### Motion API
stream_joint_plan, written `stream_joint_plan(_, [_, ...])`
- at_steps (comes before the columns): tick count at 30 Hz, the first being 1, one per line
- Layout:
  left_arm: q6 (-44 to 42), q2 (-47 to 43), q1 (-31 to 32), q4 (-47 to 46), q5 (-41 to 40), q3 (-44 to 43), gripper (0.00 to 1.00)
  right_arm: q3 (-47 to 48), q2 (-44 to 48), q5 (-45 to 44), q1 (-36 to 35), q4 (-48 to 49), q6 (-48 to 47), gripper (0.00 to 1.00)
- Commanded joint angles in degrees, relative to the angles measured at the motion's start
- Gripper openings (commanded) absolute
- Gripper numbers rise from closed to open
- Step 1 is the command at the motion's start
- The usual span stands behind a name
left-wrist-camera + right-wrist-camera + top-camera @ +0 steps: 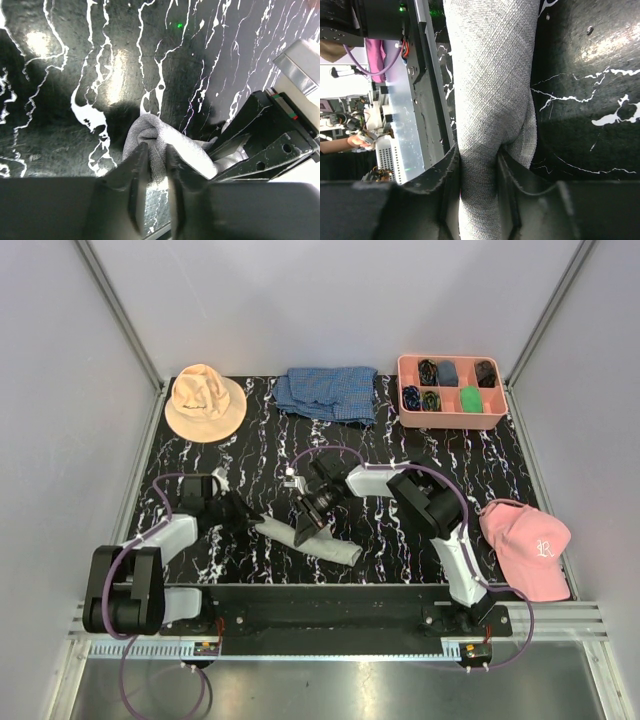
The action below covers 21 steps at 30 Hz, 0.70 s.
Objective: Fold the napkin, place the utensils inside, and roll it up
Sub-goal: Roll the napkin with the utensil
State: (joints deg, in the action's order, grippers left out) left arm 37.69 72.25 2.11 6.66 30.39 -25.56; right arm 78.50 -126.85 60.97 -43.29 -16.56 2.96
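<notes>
Legible marking: we read a white embroidered monogram (545, 548) on the front of the pink cap (520, 540). One letter looks like an R, and the rest is too small to tell.

Sweeping left to right, a peach bucket hat (205, 400) of soft, crumpled cloth lies at the far left of the table (260, 440), whose top is glossy black with white marble-like veins. The left gripper (250, 519) is closed upon the left end of the napkin (337, 551). In the left wrist view its dark fingers (135, 175) pinch a bunched fold of the grey weave.

The napkin lies near the front centre as a tight, slanted roll. It is plain light grey, with a fine woven grain. Behind it, at the far edge, a blue checked cloth (328, 392) lies rumpled. The right gripper (308, 532) is clamped across the roll's middle, and its wrist view shows the cloth squeezed narrow between the fingers (447, 175).

At the far right rear, a rigid pink tray (404, 390) with compartments holds small dark items and a green one. The cap lies at the right edge, beside the right arm.
</notes>
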Motion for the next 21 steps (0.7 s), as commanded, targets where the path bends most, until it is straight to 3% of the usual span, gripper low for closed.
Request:
stream_joint_plan(1, [0.1, 1.5, -0.3, -2.8, 2.6, -0.1, 0.06, 1.7, -0.8, -2.0, 0.7, -2.1, 0.7, 0.40])
stream_joint_plan(3, [0.2, 2.7, -0.3, -2.5, 2.5, -0.5, 0.00, 2.2, 0.5, -5.3, 0.9, -3.4, 1.2, 0.52])
stream_joint_plan(7, [-0.1, 4.9, -0.3, -1.6, 2.2, -1.6, 0.00, 3.2, 7.2, -13.1, 1.4, -5.9, 1.8, 0.61])
stream_joint_plan(13, [-0.2, 7.0, -0.3, -1.1, 2.5, -2.6, 0.00, 0.3, 19.6, -29.7, 0.0, -6.1, 0.6, 0.66])
stream_joint_plan(17, [-0.3, 7.6, -0.4, -0.4, 2.2, -3.3, 0.00, -3.7, 24.8, -47.6, -8.4, -5.5, -6.0, 0.67])
stream_joint_plan(21, [-0.5, 7.9, -0.4, -0.1, 2.1, -3.8, 0.00, -7.1, 25.8, -55.2, -14.4, -3.3, -8.1, 0.67])
